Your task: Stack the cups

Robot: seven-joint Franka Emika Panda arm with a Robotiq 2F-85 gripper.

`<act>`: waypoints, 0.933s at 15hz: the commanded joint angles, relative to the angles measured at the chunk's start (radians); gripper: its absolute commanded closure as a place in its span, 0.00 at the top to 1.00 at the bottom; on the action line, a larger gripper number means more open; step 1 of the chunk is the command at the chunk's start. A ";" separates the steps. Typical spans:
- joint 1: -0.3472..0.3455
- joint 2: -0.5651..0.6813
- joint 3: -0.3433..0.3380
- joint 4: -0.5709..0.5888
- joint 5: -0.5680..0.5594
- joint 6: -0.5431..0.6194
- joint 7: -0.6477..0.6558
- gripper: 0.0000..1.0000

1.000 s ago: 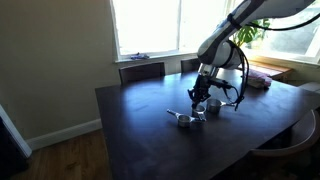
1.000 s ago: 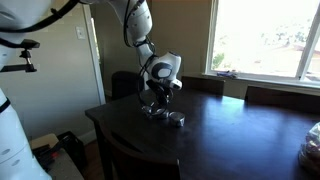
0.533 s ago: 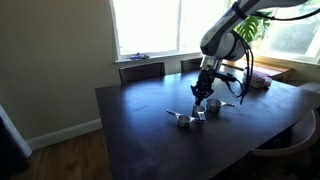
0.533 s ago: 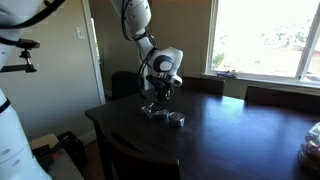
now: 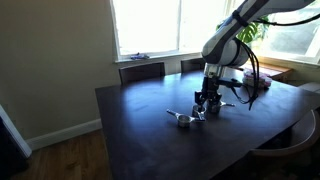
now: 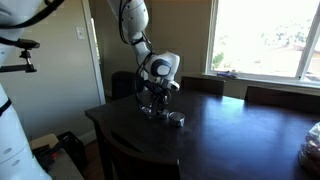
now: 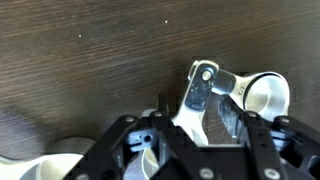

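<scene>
Small shiny metal cups (image 5: 190,119) lie in a close group on the dark wooden table (image 5: 140,130); they also show as cups (image 6: 173,119) in both exterior views. My gripper (image 5: 208,104) hangs low over the right end of the group, fingers pointing down. In the wrist view a flat silver handle (image 7: 203,88) runs up between my fingers from a cup (image 7: 150,165) under the gripper (image 7: 200,135). The jaws stand apart with a gap on each side of the handle. Another cup bowl (image 7: 268,95) lies at the upper right, and a third cup rim (image 7: 55,167) at the lower left.
Chairs (image 5: 141,70) stand along the table's far side under the window. A pinkish bulky object (image 5: 262,82) lies near the far right edge. A chair back (image 6: 135,160) sits at the near edge, and a pale bag (image 6: 311,150) at the table's right corner.
The jaws have gone from shut to spread apart. The gripper rose briefly, then came down again slightly to the right over the cups.
</scene>
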 commanded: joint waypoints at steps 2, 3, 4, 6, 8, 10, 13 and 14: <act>0.051 -0.010 -0.023 -0.049 0.002 0.069 0.088 0.95; 0.057 -0.005 -0.024 -0.049 0.005 0.092 0.105 0.98; 0.063 0.000 -0.024 -0.051 0.012 0.130 0.125 1.00; 0.075 0.014 -0.030 -0.049 0.013 0.175 0.171 1.00; 0.087 0.031 -0.037 -0.040 0.008 0.198 0.218 1.00; 0.098 0.055 -0.045 -0.026 0.005 0.212 0.261 1.00; 0.117 0.080 -0.058 -0.015 0.001 0.229 0.313 0.74; 0.120 0.083 -0.059 -0.015 0.002 0.234 0.321 0.74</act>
